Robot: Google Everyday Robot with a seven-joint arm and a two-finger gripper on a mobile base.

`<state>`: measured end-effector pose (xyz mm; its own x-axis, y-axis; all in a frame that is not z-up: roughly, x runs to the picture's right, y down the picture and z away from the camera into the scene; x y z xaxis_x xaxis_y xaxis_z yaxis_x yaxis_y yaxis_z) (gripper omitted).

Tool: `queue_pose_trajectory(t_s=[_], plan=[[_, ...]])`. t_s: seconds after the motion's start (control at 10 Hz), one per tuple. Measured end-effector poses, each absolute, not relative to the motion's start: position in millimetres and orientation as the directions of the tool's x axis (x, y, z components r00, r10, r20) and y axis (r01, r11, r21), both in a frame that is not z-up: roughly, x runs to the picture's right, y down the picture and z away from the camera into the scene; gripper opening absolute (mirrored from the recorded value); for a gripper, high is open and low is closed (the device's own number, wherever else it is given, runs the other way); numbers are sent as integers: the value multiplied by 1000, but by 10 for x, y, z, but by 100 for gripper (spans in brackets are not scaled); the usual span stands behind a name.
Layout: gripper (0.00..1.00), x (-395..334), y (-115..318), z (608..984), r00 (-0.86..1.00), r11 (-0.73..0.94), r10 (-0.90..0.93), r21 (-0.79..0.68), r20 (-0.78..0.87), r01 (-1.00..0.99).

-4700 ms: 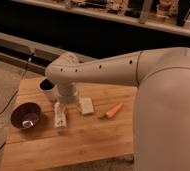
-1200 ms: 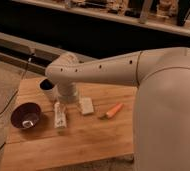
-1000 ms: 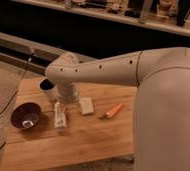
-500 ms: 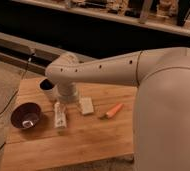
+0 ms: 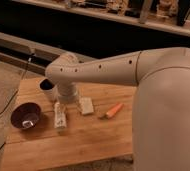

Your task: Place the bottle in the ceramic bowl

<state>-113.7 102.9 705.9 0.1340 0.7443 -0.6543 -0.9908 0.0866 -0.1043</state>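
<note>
The small white bottle (image 5: 60, 117) with a printed label lies on its side on the wooden table (image 5: 88, 142), just right of the bowl. The dark brown-purple ceramic bowl (image 5: 26, 116) sits at the table's left end, apart from the bottle. My white arm reaches in from the right, and its wrist hangs over the bottle's far end. The gripper (image 5: 64, 102) is below the wrist, well above the table, mostly hidden by the arm.
A white cup with a dark inside (image 5: 48, 89) stands behind the bottle, near the wrist. A flat pale block (image 5: 86, 105) lies right of the bottle. An orange carrot-like piece (image 5: 113, 110) lies further right. A dark rail runs behind the table.
</note>
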Motion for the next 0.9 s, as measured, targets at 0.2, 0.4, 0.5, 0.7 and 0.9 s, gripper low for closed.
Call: queue_pose_trajectory(t_s=[0.2,0.4,0.5,0.7,0.9], plan=[[65,-1301,1040,7082,205,132,736,-160,-645,-978],[65,-1530,1030,7125,282,177,727,-226,-627,-958],[65,-1635,1035,7152,313,195,720,-252,-619,-948],[65,-1791,1103,7289,366,240,701,-281,-612,-929],[65,-1840,1156,7477,388,272,690,-278,-611,-921]])
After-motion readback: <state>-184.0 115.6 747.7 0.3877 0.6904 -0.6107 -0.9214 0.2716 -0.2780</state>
